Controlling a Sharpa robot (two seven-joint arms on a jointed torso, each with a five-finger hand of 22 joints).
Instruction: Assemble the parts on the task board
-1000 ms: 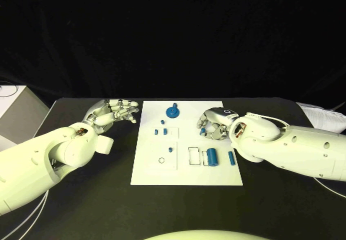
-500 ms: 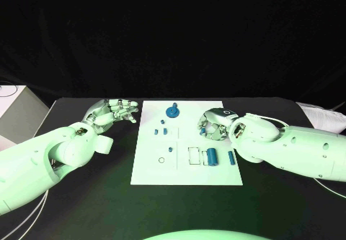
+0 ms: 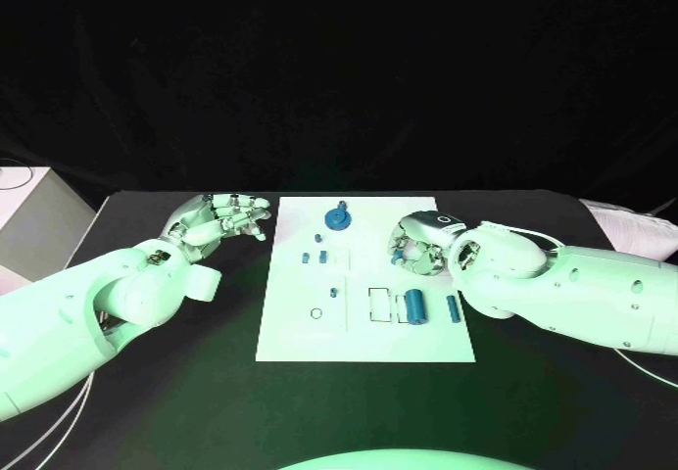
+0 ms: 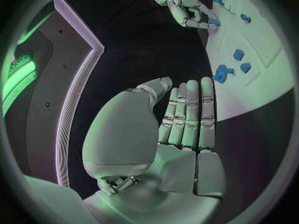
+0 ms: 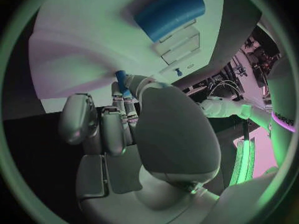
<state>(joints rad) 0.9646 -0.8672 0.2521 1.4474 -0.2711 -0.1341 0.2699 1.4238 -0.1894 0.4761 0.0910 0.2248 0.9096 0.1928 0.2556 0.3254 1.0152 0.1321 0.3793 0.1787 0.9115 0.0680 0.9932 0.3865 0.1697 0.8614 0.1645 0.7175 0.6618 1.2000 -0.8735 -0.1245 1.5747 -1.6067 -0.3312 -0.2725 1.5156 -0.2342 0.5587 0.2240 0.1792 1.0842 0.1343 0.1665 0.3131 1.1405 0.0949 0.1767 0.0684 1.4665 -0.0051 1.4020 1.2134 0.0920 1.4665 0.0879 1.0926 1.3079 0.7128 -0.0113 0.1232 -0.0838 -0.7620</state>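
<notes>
While the white board (image 3: 364, 279) lies mid-desk in the head view, the right hand (image 3: 419, 242) at three o'clock pinches a small blue peg (image 3: 397, 260). Left wrist view: the left hand (image 4: 181, 129) is flat, holding nothing. Right wrist view: fingers (image 5: 121, 104) grip that peg (image 5: 121, 77).

White task board (image 3: 364, 338) on black table (image 3: 565, 392), left robot hand (image 3: 219, 221) beside it, right robot hand (image 3: 419, 243) over its edge
</notes>
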